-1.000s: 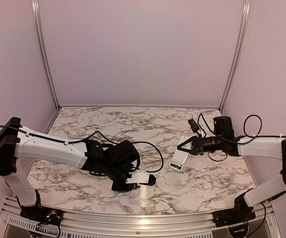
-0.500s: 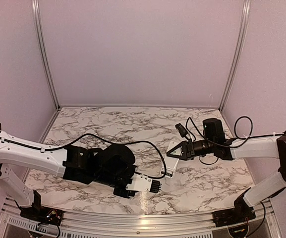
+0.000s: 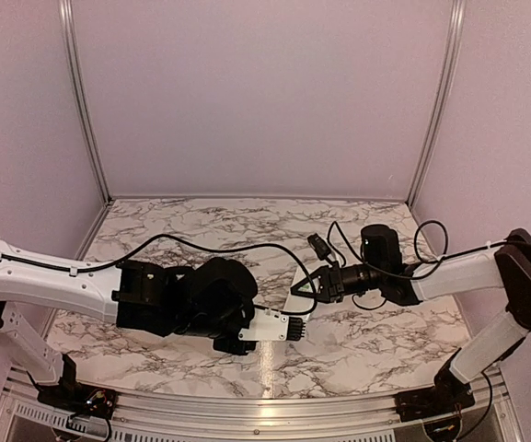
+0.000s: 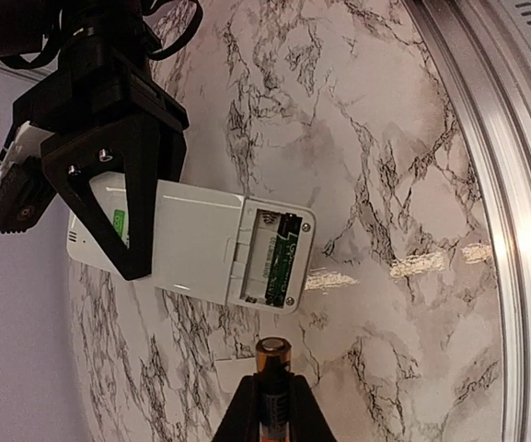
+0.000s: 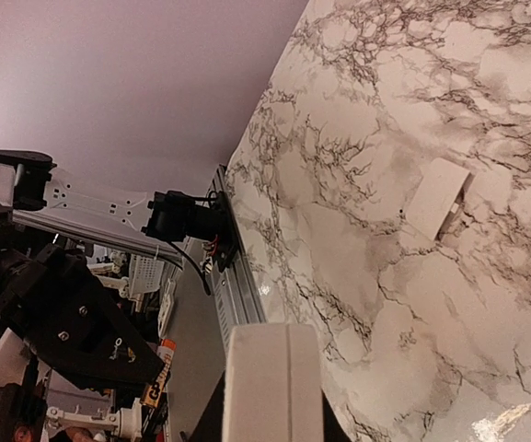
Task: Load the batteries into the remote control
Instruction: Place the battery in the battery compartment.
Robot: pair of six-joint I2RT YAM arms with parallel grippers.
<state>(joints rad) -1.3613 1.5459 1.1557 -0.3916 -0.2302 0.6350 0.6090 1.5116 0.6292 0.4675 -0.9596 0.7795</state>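
Observation:
The white remote control [image 4: 196, 235] hangs above the marble with its open battery compartment [image 4: 270, 258] facing the left wrist camera; a green strip shows inside. My right gripper [image 4: 132, 249] is shut on its far end, and the remote's end [image 5: 270, 378] fills the gap between the right gripper's [image 5: 270, 410] jaws. My left gripper [image 4: 272, 396] is shut on one dark battery [image 4: 272, 364] with a copper-coloured tip, just below the compartment and apart from it. In the top view the left gripper [image 3: 293, 325] and right gripper [image 3: 304, 287] meet near the table's middle front.
A small white cover piece [image 5: 438, 198] lies flat on the marble tabletop [image 3: 210, 226], and shows faintly under the held battery [image 4: 231, 376]. The metal front rail [image 4: 513, 184] runs along the table's near edge. Cables loop over both arms.
The right gripper has carried the remote left toward the centre. The left arm has risen with the battery, so the two grippers now sit close together.

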